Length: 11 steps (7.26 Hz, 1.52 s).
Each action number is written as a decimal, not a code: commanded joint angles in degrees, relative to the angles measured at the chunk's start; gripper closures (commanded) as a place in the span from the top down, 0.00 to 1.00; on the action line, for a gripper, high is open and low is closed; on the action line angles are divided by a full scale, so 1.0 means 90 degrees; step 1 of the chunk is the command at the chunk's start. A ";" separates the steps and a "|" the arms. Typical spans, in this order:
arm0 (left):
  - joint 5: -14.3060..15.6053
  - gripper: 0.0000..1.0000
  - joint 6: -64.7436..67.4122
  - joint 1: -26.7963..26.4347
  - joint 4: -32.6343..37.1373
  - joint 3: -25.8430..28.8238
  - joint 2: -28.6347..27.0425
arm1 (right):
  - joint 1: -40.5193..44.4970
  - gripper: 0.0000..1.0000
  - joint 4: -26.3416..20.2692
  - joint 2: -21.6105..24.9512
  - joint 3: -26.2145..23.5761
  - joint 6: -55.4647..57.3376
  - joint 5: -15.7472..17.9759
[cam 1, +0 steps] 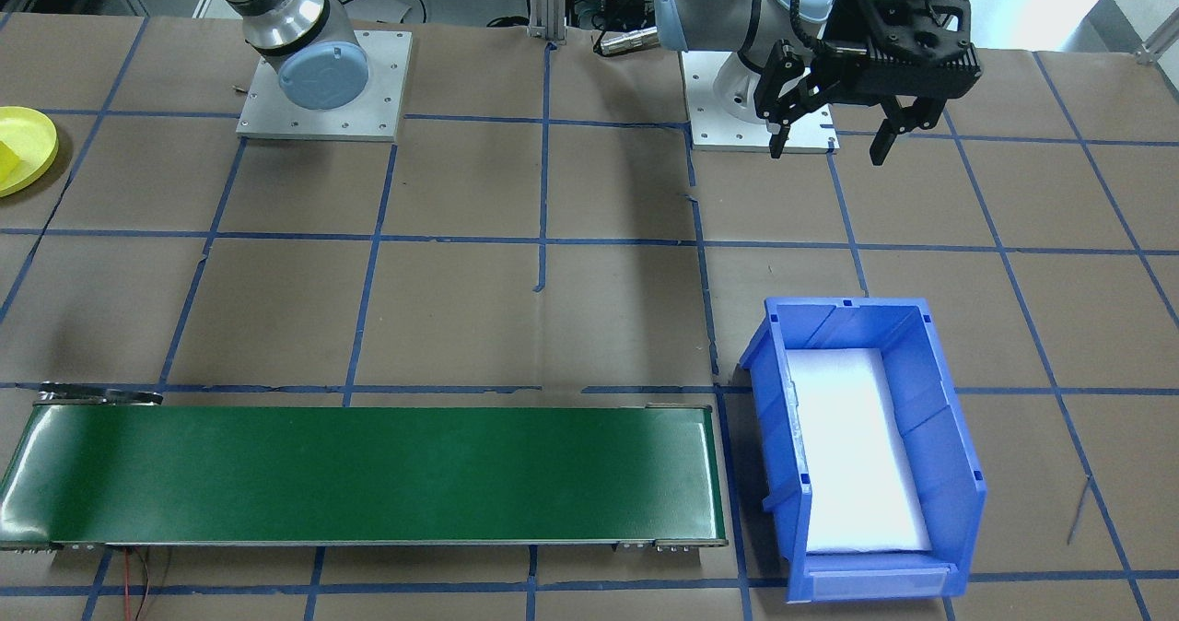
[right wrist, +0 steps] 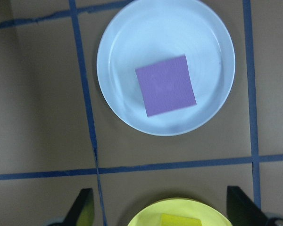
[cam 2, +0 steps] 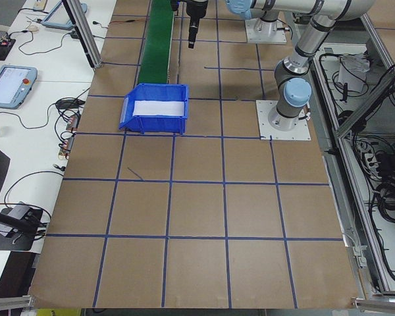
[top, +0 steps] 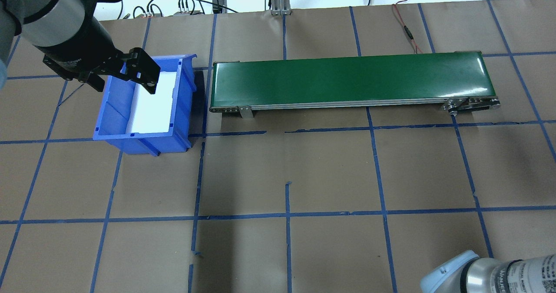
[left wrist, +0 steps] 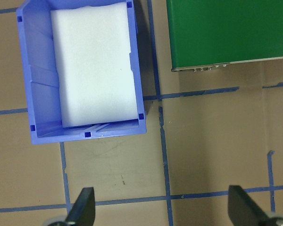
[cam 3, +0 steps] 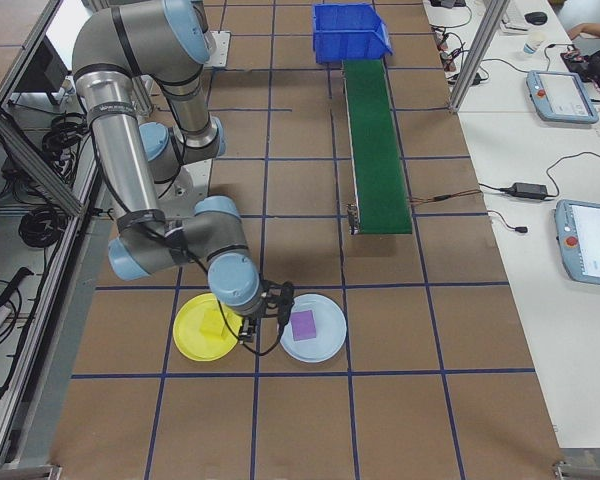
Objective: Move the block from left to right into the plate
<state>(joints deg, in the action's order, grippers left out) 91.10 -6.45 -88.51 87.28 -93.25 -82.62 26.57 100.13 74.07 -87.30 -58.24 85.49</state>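
Note:
The yellow plate (cam 3: 188, 340) lies on the table at the robot's right end, with a yellow block (cam 3: 212, 326) in it. Beside it, a purple block (right wrist: 166, 85) rests in a pale plate (right wrist: 122, 42). My right gripper (right wrist: 162, 209) hangs open above the gap between the two plates, empty, and the yellow plate (right wrist: 203, 213) and its block (right wrist: 181, 220) show at the bottom edge of its wrist view. My left gripper (left wrist: 162, 209) hovers open and empty over bare table next to the blue bin (left wrist: 40, 94). The front view catches the yellow plate (cam 1: 32, 137) at its left edge.
The blue bin (top: 145, 141), lined with white foam, stands at the robot's left. A long green conveyor belt (top: 347, 78) runs along the far side of the table from the bin towards the plates. Blue tape lines grid the brown tabletop.

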 commanded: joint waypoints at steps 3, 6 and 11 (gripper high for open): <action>-0.0005 1.00 0.0023 0.0000 0.0000 0.0000 0.0000 | 0.2363 0.99 -0.1229 0.1414 0.0335 0.2946 0.0101; -0.0005 1.00 0.0023 0.0000 0.0000 0.0000 0.0000 | 0.4209 1.00 -0.2082 0.2052 0.0335 0.4844 0.0365; -0.0005 1.00 0.0023 0.0000 0.0000 0.0000 0.0000 | 0.7309 1.00 -0.1608 0.1887 0.0082 0.7572 0.0930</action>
<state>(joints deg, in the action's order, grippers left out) 91.05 -6.24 -88.51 87.28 -93.25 -82.62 87.42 83.17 91.65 -85.36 5.27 92.31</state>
